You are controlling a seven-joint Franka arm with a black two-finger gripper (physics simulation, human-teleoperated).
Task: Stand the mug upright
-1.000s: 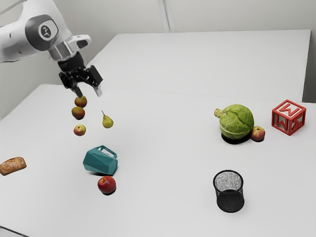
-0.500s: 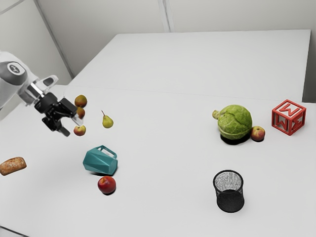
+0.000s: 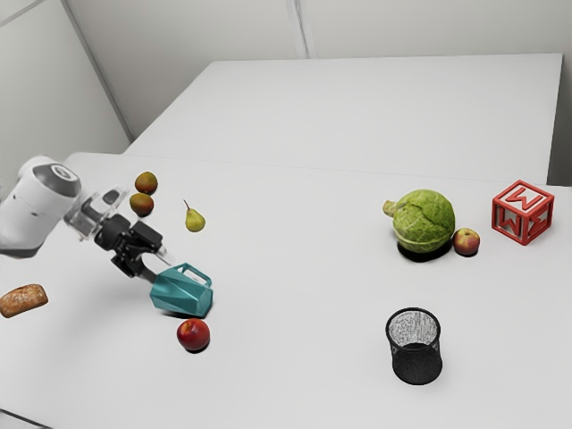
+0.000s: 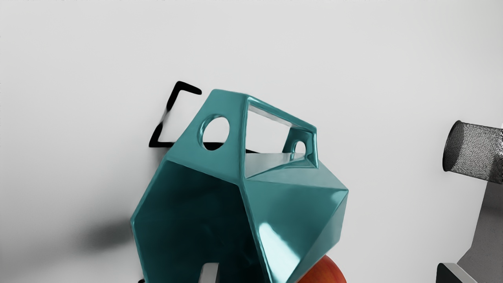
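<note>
Clearly, nothing was gripped by the wide-open gripper (image 4: 331,273); the side-lying mug (image 3: 181,292) risked being rolled against the red apple (image 3: 193,334) by an off-centre pinch.

I'd call it a lab or test room — I can't pin it down further. My arm (image 3: 40,204) reaches over a broad white table (image 3: 295,286), and plain pale walls (image 3: 429,27) meet in a corner at the exterior view's left. Cabbage (image 3: 424,222), bread (image 3: 24,300) and pear (image 3: 195,221) hint at a kitchen — yet a red letter block (image 3: 522,213) shares the tabletop.
</note>
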